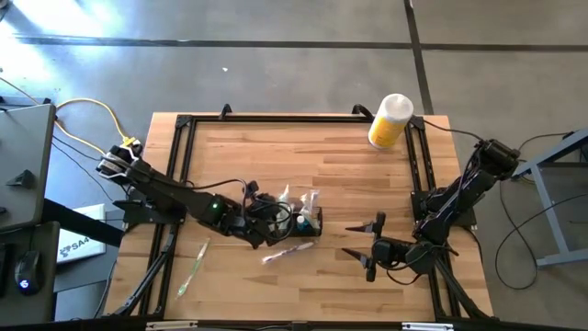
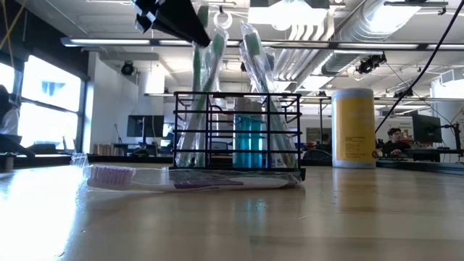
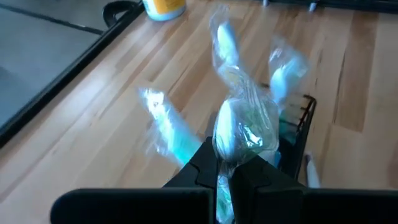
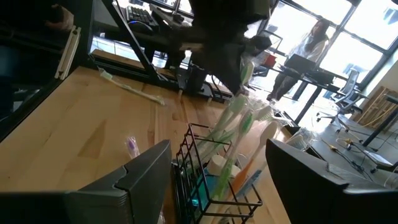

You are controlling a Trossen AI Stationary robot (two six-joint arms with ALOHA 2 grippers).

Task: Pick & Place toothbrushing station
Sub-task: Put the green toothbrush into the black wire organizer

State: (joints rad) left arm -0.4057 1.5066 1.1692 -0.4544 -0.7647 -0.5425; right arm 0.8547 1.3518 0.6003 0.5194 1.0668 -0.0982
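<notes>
The worktop (image 1: 303, 165) is a light wooden butcher-block surface standing on a grey concrete floor (image 1: 276, 64) crossed by dark seams. Beyond it lies an open workshop with large bright windows (image 2: 43, 94) at 9 o'clock, exposed ceiling ducts (image 2: 377, 22) overhead, and desks carrying monitors (image 2: 141, 125). A person (image 2: 395, 138) sits at a desk at 3 o'clock in the low view.

The toothbrushing station (image 1: 308, 221) stood near the front middle of the table (image 1: 303, 156). The left gripper (image 1: 260, 221) was pinched shut on a wrapped toothbrush (image 3: 239, 127) right over it, so that side was blocked. A purple toothbrush (image 1: 289, 250) lay just in front. The right gripper (image 1: 358, 241) waited partly open beside it, with bare wood between them. The yellow bottle (image 1: 390, 120) stood far back.
</notes>
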